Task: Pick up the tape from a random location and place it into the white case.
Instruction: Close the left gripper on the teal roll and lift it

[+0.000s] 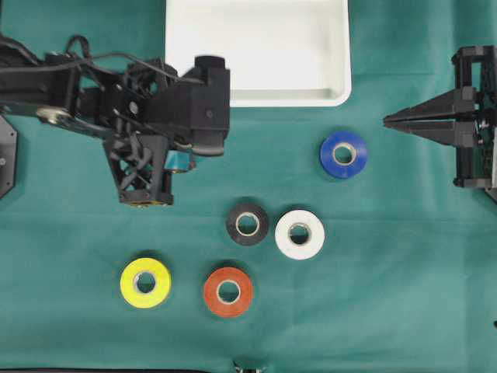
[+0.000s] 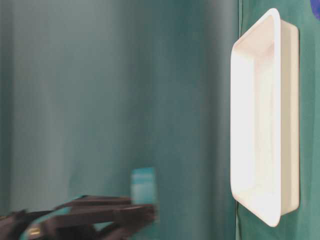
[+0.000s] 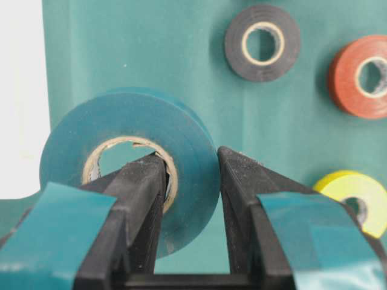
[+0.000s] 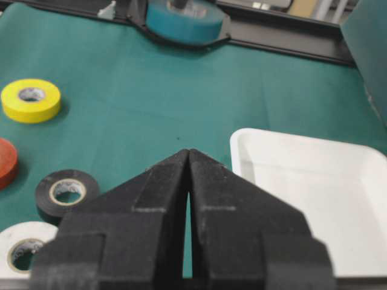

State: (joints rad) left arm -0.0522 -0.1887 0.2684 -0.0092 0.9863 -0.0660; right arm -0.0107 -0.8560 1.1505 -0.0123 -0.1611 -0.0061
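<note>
From overhead, the left claw (image 1: 180, 161) sits in the upper left of the frame, clamped on a teal tape (image 1: 181, 161) that peeks out beneath the black arm, raised above the green counter (image 1: 388, 311). The white case (image 1: 257, 98) lies at the top centre, just right of that arm. A blue roll (image 1: 344, 154) rests right of centre, a black roll (image 1: 247, 224) and a white roll (image 1: 300, 234) lie side by side mid-frame, and a yellow roll (image 1: 145, 282) and a red roll (image 1: 228, 291) sit lower left. The right claw (image 1: 388, 121), at the right edge, has its tips pressed together and carries nothing. In the table-level view, which appears turned on its side, the case fills the right side and the blurred teal tape shows at the bottom left above dark arm parts. The left wrist view shows one finger (image 3: 142, 199) through the tape's core and the other against its outer face, with the case at the left edge. The right wrist view shows the right claw's tips together, the case at lower right.
</note>
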